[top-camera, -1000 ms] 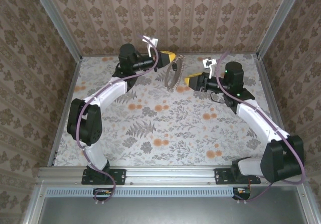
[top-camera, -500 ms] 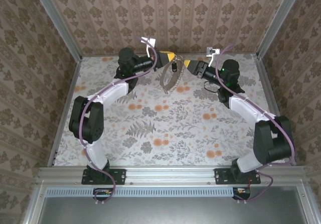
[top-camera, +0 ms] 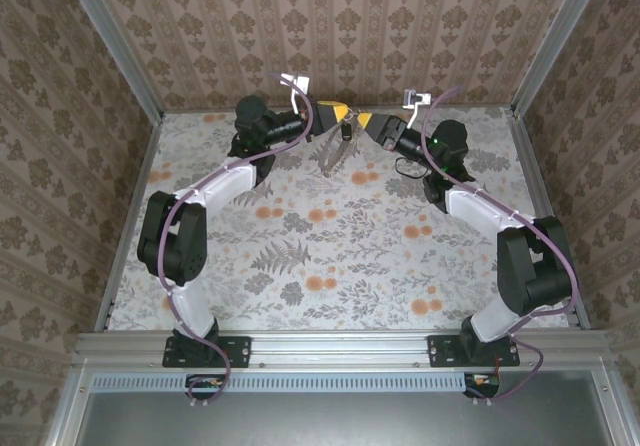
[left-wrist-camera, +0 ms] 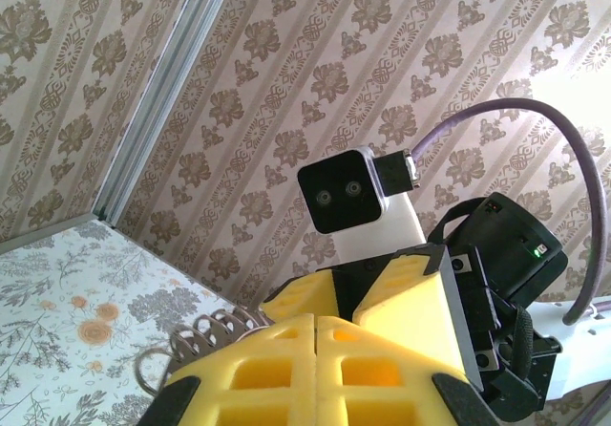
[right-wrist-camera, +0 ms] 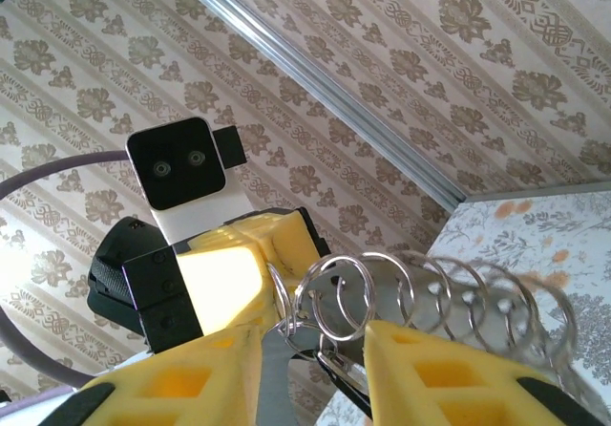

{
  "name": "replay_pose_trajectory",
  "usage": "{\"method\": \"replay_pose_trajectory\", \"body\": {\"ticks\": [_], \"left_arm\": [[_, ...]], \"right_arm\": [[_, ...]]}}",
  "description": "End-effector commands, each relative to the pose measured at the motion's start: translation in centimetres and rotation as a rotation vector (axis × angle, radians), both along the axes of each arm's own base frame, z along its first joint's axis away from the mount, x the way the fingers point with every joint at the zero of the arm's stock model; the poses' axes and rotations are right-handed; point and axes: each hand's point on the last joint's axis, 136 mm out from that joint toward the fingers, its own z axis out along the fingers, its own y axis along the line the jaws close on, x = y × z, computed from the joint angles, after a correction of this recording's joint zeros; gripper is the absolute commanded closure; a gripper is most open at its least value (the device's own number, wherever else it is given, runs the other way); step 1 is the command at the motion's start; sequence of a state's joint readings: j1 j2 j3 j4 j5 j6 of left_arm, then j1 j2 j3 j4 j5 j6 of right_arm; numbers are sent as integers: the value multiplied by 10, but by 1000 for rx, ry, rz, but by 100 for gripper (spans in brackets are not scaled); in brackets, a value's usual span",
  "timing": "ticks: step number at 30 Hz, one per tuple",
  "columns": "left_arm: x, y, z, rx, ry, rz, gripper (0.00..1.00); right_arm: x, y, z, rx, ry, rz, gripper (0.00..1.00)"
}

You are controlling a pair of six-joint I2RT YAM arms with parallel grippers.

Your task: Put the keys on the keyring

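The keyring (top-camera: 331, 155) hung in the air over the back of the table (top-camera: 330, 266), near the rear wall (top-camera: 330, 26), its top end pinched in the left gripper (top-camera: 343, 116). From the left wrist, that gripper's yellow fingers (left-wrist-camera: 286, 369) were pressed flat together, and the ring's grey wavy loops (left-wrist-camera: 208, 332) poked out beside them on the left. A small dark key (top-camera: 346, 133) dangled at the ring's top, just under the two gripper tips.

The right gripper (top-camera: 364, 121) faced the left one almost tip to tip. From the right wrist, its jaws stood partly open (right-wrist-camera: 310, 335), with the ring's wire loops rising out of the gap and fanning off to the right. A sliver of grey metal lay against the left-hand finger (right-wrist-camera: 181, 383); I could not tell whether anything was pinched there. The left gripper's yellow finger (right-wrist-camera: 234, 264) touched the loops from behind.

Both arms reached in from their bases towards the middle of the back edge.
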State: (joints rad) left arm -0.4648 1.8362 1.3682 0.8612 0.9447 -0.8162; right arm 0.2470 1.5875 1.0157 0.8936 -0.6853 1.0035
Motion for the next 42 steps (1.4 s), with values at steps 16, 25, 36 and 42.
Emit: {"method": "replay_pose_trajectory", "body": {"ticks": [16, 25, 36, 42], "left_arm": [[-8, -4, 4, -20, -32, -31, 100], [-12, -3, 8, -24, -41, -36, 100], [-15, -2, 11, -26, -49, -42, 100], [-15, -1, 11, -26, -51, -42, 100]], "right_arm": [[-5, 15, 36, 31, -93, 33, 71], [1, 12, 23, 1, -72, 1, 72], [9, 6, 11, 2, -44, -23, 72], [13, 3, 4, 6, -30, -32, 72]]}}
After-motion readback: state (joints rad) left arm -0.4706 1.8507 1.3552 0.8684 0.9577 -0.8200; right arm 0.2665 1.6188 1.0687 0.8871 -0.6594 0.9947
